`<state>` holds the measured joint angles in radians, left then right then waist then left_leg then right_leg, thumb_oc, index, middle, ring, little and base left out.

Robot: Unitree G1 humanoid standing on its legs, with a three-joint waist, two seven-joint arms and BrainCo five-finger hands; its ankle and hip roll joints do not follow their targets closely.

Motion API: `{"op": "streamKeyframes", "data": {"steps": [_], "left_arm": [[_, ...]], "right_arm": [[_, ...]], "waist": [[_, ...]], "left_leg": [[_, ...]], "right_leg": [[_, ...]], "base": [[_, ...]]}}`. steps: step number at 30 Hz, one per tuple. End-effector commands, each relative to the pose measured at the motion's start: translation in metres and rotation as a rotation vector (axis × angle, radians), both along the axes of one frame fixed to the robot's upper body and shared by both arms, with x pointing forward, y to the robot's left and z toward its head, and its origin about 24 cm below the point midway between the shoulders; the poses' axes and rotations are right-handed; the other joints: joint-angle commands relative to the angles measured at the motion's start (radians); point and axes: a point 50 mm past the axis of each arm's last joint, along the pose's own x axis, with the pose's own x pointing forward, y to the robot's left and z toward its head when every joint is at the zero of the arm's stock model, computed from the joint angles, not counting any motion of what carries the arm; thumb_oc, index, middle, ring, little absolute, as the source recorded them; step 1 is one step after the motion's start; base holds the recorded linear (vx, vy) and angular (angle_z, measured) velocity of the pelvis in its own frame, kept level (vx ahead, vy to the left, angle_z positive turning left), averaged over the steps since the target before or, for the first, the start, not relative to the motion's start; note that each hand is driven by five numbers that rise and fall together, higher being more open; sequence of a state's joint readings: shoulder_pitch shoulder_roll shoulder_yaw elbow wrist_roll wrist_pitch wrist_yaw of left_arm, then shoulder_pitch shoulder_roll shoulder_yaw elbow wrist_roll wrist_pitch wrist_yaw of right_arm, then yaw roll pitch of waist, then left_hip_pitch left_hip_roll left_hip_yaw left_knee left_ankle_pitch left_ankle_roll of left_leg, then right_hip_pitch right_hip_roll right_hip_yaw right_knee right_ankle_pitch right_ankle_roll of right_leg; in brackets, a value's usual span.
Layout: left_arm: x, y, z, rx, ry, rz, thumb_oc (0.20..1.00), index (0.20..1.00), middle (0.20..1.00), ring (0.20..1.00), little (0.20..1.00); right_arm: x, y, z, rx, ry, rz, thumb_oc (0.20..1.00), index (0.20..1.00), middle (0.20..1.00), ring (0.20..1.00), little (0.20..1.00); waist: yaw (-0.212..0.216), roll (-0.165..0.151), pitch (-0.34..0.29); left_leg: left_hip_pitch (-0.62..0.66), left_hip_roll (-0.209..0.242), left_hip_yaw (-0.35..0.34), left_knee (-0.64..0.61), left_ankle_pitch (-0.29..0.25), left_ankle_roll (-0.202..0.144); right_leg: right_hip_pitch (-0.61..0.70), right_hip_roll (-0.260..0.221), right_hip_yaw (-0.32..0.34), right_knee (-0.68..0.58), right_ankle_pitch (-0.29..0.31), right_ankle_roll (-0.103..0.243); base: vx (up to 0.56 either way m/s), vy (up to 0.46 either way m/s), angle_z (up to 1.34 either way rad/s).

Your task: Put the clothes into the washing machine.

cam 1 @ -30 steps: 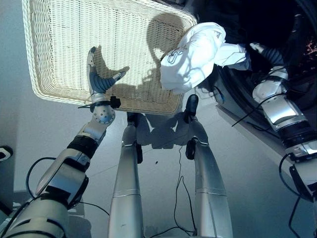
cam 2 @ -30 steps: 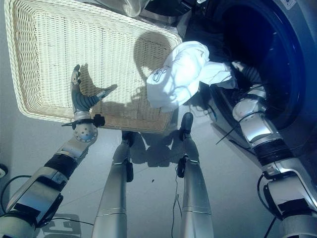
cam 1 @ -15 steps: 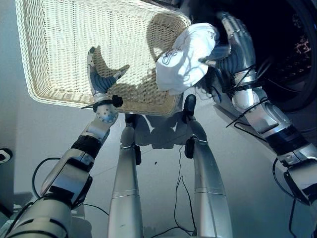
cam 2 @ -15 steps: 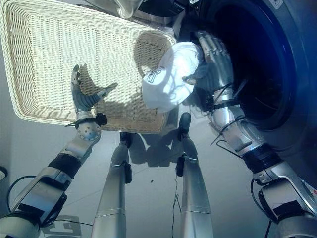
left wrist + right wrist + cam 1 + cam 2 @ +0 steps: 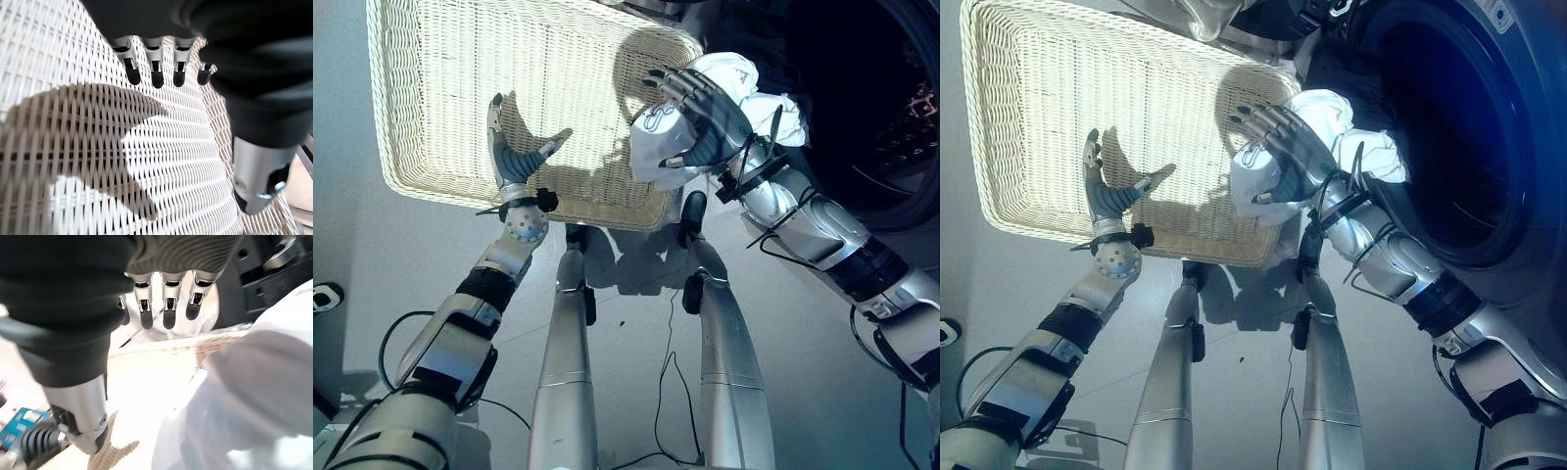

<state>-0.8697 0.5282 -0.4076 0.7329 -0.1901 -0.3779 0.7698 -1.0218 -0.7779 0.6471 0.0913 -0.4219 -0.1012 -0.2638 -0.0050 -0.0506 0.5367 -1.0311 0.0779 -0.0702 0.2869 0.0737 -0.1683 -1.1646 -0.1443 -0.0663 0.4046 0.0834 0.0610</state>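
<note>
Left hand (image 5: 512, 157) is raised over the white wicker basket (image 5: 440, 88), arm reaching up from the lower left, forearm angled toward the basket's near rim. Fingers are held straight and relaxed, thumb set apart to the side; nothing is gripped. In the left wrist view the dark fingertips (image 5: 155, 78) are seen in a row above the weave, with the hand's shadow cast on the wicker below them.

Right hand (image 5: 703, 110) is seen with its arm stretched in from the lower right, bent at the elbow, the hand placed over the white garment (image 5: 766, 103). Fingers are spread and extended toward the basket's corner, not curled round the cloth (thumb tucked lower, near the garment's underside). In the right wrist view the fingers (image 5: 168, 308) are seen straight, pointing past the basket rim, with the white cloth bunched just beside and below the palm; whether the palm is actually touching the cloth cannot be told.

The garment, a crumpled white piece with a dark printed mark, is bunched between the basket's right corner and the dark round opening of the washing machine (image 5: 1449, 147). Part of it is draped at the lip of the drum opening; the rest hangs outside it, by the basket corner.
</note>
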Motion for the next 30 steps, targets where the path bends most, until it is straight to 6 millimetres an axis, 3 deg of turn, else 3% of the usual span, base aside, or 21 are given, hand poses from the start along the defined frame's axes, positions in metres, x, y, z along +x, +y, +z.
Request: {"op": "streamKeyframes", "data": {"steps": [1, 16, 30], "left_arm": [[-0.001, 0.002, 0.014, -0.059, -0.060, 0.001, 1.000, 1.000, 1.000, 1.000, 1.000], [-0.002, 0.012, 0.021, -0.029, -0.056, 0.015, 1.000, 1.000, 1.000, 1.000, 1.000], [-0.003, 0.014, 0.022, -0.026, -0.057, 0.011, 1.000, 1.000, 1.000, 1.000, 1.000]], "right_arm": [[-0.012, 0.011, 0.002, -0.158, -0.046, 0.043, 1.000, 1.000, 1.000, 1.000, 1.000], [-0.001, -0.010, 0.007, -0.469, -0.048, -0.212, 1.000, 1.000, 1.000, 1.000, 1.000], [0.004, -0.017, 0.018, -0.564, -0.122, -0.417, 1.000, 1.000, 1.000, 1.000, 1.000]], "waist": [[-0.007, 0.030, -0.017], [-0.008, 0.009, -0.017], [-0.008, 0.007, -0.017]], "left_leg": [[-0.007, -0.132, 0.045, 0.011, 0.012, 0.103], [-0.016, -0.128, 0.041, 0.023, 0.013, 0.100], [-0.018, -0.132, 0.037, 0.019, 0.012, 0.101]], "right_leg": [[0.060, 0.105, -0.111, -0.028, 0.017, 0.063], [0.054, 0.105, -0.115, -0.021, 0.027, 0.063], [0.048, 0.111, -0.111, -0.027, 0.030, 0.061]], "base": [[0.00, 0.000, 0.00], [0.00, 0.000, 0.00], [0.00, -0.001, 0.01]]}}
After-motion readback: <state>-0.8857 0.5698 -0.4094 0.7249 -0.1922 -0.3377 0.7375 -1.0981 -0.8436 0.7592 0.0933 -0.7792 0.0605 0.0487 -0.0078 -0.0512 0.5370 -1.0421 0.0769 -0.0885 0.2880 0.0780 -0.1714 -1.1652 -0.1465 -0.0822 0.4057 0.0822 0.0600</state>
